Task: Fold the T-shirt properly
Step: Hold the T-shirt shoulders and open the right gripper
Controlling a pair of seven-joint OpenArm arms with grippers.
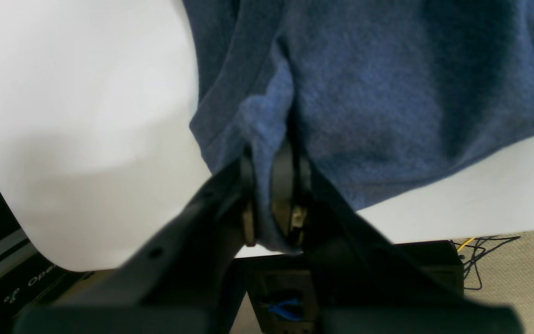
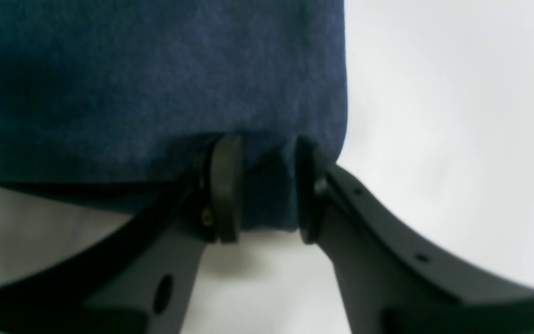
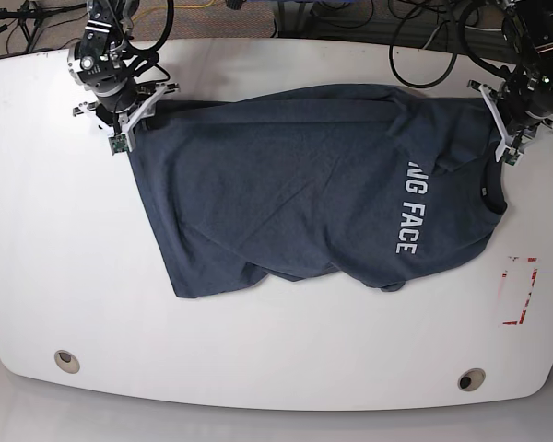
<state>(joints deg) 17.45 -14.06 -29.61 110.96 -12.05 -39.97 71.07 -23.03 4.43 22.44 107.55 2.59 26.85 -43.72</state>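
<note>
The dark navy heathered cloth T-shirt (image 3: pixel 295 184) is spread on the white table (image 3: pixel 55 276), one corner pinched tight by the left gripper (image 1: pixel 274 185), another straddled by the parted right gripper (image 2: pixel 262 185).

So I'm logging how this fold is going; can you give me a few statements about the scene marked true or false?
1. The T-shirt hangs over the table edge. False: it lies wholly on the tabletop.
2. The left gripper is clamped on shirt fabric. True.
3. The right gripper has its fingers pressed fully together. False: a gap shows between them, with cloth in it.
4. White letters are printed on the shirt. True.
5. The table is black. False: it is white.
</note>
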